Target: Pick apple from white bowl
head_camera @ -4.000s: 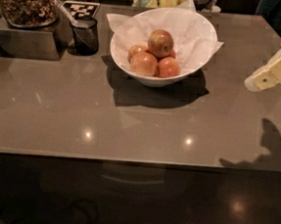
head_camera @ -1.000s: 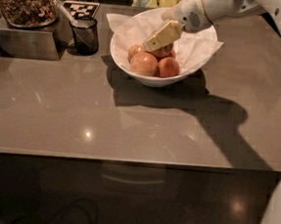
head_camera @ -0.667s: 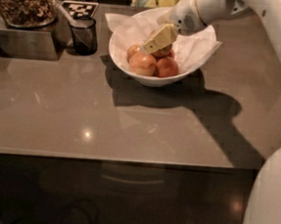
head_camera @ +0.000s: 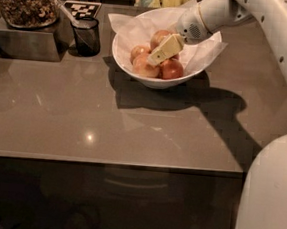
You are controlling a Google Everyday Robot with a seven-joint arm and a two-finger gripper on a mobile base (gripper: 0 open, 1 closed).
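Observation:
The white bowl [head_camera: 122,59] with its crinkled paper liner stands at the back middle of the table. It holds several apples. The dull red-brown apple [head_camera: 159,36] lies on top at the back, and brighter apples [head_camera: 172,69] lie in front of it. My gripper [head_camera: 164,50], pale yellow at the tip, reaches in from the upper right and sits inside the bowl. It is right against the front of the red-brown apple and just above the lower apples, and it hides part of that apple.
A small black mesh cup [head_camera: 86,35] stands left of the bowl. A clear jar of nuts [head_camera: 24,0] on a metal stand and a checkered tag [head_camera: 81,9] are at the back left. My white arm [head_camera: 271,27] crosses the right side, and my white body [head_camera: 269,198] fills the lower right.
Four seconds ago the gripper was far right of the bowl. It has since swung over the bowl, and in the last second it has sunk lower among the apples.

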